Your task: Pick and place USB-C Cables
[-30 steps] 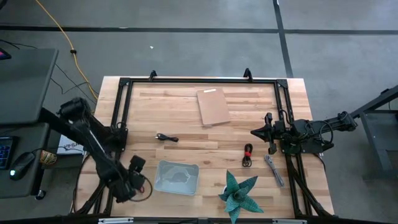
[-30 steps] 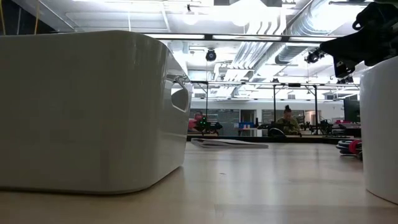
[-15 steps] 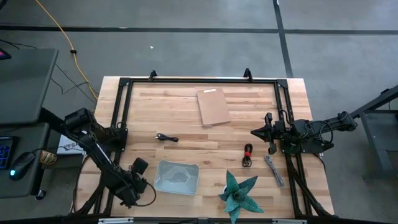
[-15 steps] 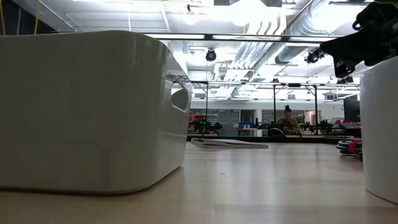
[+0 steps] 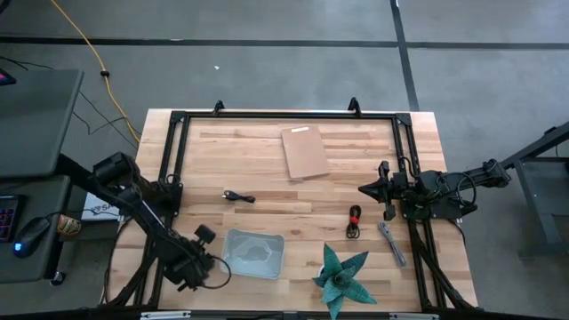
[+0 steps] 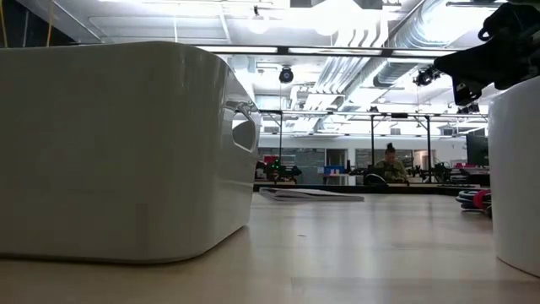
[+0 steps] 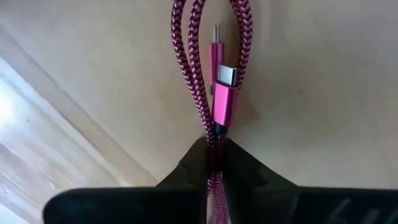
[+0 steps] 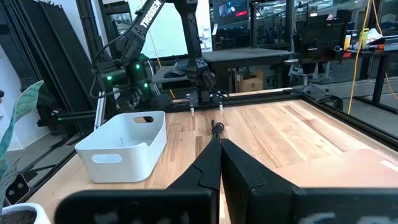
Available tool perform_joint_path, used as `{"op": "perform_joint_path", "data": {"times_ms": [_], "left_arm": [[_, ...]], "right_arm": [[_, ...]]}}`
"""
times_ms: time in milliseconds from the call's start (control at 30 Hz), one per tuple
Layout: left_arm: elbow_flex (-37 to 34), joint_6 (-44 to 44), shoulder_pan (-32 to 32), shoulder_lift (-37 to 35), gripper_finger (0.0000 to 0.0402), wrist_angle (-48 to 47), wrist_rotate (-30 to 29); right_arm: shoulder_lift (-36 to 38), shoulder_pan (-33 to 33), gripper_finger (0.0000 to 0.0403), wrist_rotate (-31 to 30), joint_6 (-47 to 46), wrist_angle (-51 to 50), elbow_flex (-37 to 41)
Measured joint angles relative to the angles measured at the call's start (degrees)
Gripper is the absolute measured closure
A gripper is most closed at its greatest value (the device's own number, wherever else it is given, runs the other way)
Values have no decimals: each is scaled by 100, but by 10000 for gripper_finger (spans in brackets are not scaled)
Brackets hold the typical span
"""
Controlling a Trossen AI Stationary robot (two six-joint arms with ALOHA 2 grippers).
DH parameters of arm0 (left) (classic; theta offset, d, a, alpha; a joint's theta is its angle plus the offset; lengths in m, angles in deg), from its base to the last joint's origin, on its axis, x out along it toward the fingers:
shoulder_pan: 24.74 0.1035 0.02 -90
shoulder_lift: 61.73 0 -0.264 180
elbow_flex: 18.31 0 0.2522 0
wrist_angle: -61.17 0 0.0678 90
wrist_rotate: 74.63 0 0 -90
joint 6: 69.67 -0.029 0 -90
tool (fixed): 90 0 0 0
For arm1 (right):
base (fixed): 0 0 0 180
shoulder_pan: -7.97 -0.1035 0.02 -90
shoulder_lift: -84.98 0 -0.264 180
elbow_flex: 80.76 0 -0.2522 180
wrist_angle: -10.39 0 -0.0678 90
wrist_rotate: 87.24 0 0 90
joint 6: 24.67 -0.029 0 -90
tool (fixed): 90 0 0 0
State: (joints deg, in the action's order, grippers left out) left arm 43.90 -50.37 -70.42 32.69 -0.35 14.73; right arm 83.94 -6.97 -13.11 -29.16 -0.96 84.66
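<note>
Left wrist view: my left tool [image 7: 214, 155] clamps the braided red USB-C cable [image 7: 214, 93] beside the white plastic bin [image 5: 253, 253]; right tool's [image 8: 219, 146] fingers together.

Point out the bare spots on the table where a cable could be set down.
Free: the wood between the brown board and black cable, and the table's far left corner. Crowded: near right, where the black-and-red cable, grey cable and teal star cluster.

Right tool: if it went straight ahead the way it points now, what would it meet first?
Probably my left arm or its mount across the table, straight ahead of the shut right tool; the white bin sits off to one side. Depth is uncertain.
</note>
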Motion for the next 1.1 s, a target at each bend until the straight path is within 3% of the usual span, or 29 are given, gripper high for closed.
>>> {"op": "perform_joint_path", "data": {"times_ms": [233, 333, 433, 533, 600, 667, 867, 1000, 1100], "left_arm": [[270, 348, 117, -669, 398, -846, 106], [609, 621, 117, -1200, 399, -1514, -230], [1019, 923, 102, -1818, 400, -2041, -1193], [1155, 835, 37, -2524, 400, -1645, -2797], [1002, 339, 33, -2993, 401, -760, -3721], [658, -328, 92, -3427, 401, 360, -4074], [-1227, -1706, 588, -4126, 401, 4956, -3510], [-2523, -1554, 899, -3888, 401, 8298, -3299], [-2955, -1387, 1034, -3696, 401, 9501, -3314]], "right_arm": [[-1, 0, 402, 0, 2, 0, -1], [-2, 1, 402, 0, 1, 0, -2], [-2, 0, 402, 0, 2, 0, 0], [-2, 0, 402, 0, 1, 0, -1], [-2, 0, 402, 0, 0, 0, -2], [-2, 0, 402, 0, 2, 0, 0], [-2, 0, 402, 0, 1, 0, -1], [-2, 0, 402, 0, 2, 0, 0], [-2, 0, 402, -1, 2, 0, -2]]}}
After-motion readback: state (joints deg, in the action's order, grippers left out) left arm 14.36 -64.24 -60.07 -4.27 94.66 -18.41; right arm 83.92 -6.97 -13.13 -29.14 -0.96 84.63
